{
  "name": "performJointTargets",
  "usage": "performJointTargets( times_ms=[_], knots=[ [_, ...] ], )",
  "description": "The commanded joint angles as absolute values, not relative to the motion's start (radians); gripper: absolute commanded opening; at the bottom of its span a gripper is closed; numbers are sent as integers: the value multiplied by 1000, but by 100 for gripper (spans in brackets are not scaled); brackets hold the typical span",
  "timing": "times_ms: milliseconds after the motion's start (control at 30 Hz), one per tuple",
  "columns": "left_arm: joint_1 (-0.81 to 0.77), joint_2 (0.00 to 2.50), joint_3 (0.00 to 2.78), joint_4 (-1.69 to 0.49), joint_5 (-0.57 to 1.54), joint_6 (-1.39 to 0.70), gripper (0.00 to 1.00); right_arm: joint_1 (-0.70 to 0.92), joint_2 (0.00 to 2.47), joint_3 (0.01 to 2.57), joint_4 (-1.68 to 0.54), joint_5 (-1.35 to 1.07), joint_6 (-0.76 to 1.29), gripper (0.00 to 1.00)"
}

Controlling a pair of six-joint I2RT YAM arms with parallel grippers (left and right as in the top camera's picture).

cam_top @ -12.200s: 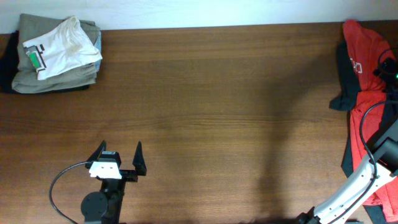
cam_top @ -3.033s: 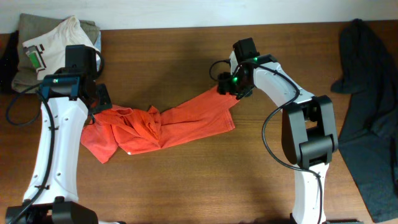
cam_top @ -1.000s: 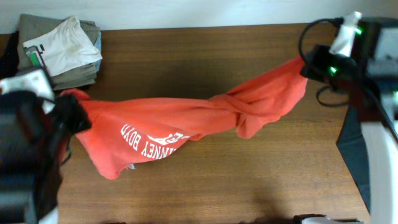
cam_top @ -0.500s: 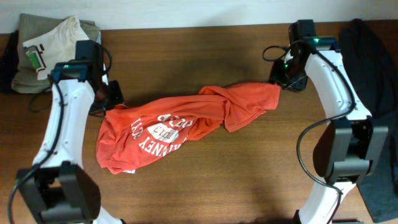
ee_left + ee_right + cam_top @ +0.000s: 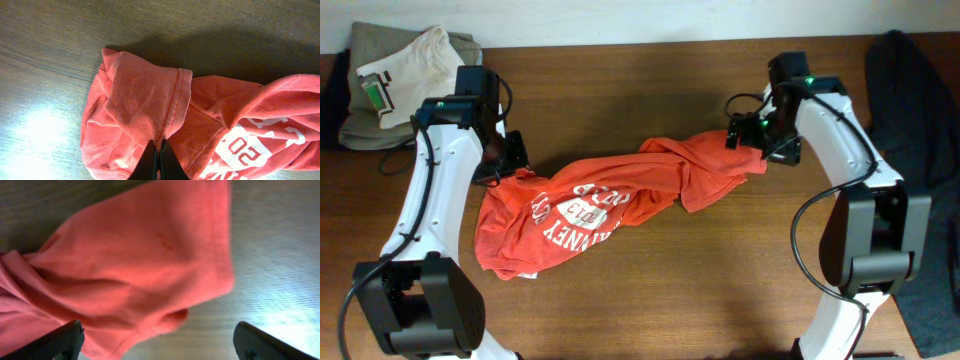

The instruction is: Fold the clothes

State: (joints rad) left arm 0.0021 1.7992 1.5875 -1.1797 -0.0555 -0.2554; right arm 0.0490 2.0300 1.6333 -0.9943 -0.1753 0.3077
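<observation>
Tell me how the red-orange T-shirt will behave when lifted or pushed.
The red-orange T-shirt will likely sag floppily: it lies twisted and bunched. It is probably thin and light, since a fold puckers in the left gripper. Pushed, it would probably wrinkle, not slide whole.

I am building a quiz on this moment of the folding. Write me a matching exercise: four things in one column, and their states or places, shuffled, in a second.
Things:
1. left gripper
2. right gripper
3. red-orange T-shirt
4. dark garment

States or places:
A. at the far right of the overhead view
B. open, fingers wide apart
C. shut, pinching red-orange cloth
D. crumpled in the middle, white lettering showing

Pairs: 1-C, 2-B, 3-D, 4-A
</observation>
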Motion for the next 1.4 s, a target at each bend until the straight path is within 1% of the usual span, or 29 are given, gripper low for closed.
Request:
performJointTargets(
  times_ms=[0,167,267,433,500,700,767,833,933,967,1000,1100,1133,1233,1367],
  knots=[
    [2,1799,1589,-1187,-48,-265,1,65,2021,1573,-954,-191,375,98],
    [2,1799,1589,-1187,-48,-265,1,65,2021,1520,-918,-176,381,98],
    [2,1799,1589,-1190,-49,-265,1,55,2021,1478,-855,-61,379,99],
    [3,1799,1589,-1190,-68,-265,1,0,2021,1474,-832,-85,365,99],
    [3,1799,1589,-1190,-75,-265,0,-27,2022,1474,-806,-185,290,98],
    [2,1799,1589,-1190,-75,-265,1,-10,2073,1473,-795,-207,289,94],
    [2,1799,1589,-1190,-75,-265,1,-4,2110,1473,-782,-207,289,91],
    [2,1799,1589,-1190,-75,-265,1,-2,2133,1473,-777,-208,289,83],
    [3,1799,1589,-1188,-75,-265,1,0,2133,1473,-777,-211,289,64],
    [3,1799,1589,-1185,-75,-265,1,0,2133,1473,-777,-210,290,52],
    [3,1799,1589,-1182,-75,-265,1,0,2133,1473,-777,-210,297,44],
    [2,1797,1589,-1183,-75,-265,1,-3,2122,1485,-786,-209,323,10],
    [2,1788,1592,-1184,-75,-265,1,-7,2107,1504,-805,-210,331,4],
    [2,1738,1609,-1191,-75,-264,1,-21,2045,1562,-876,-210,331,4],
    [2,1563,1610,-1191,-75,-260,1,-41,1896,1641,-981,-211,331,4]
  ],
)
